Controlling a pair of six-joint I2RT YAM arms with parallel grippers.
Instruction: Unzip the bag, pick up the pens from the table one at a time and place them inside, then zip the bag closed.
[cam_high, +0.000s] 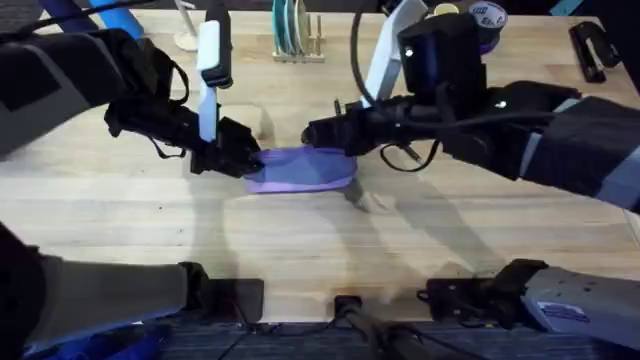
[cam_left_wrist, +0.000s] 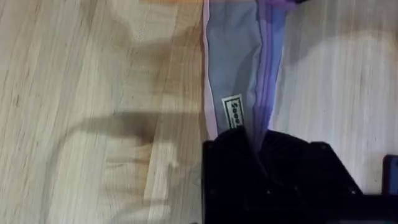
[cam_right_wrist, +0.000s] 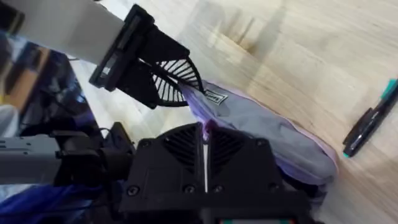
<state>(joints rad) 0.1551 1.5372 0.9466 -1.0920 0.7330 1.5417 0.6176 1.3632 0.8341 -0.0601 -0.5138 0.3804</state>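
Desk (cam_high: 150, 220) mid: left gripper (cam_high: 243, 160) clamps bag (cam_high: 300, 170) end, right gripper (cam_high: 318, 133) pinches its zipper edge; pen (cam_right_wrist: 368, 126) beside.

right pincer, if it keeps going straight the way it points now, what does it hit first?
Likely the left pincer. The right pincer is shut on the bag and points along it toward the left one clamping the far end. Depth is uncertain.

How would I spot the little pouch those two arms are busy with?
Look at the middle of the wooden table, where the left gripper and right gripper meet. The bag lies between them: soft, oblong, and the one lavender-purple thing there.
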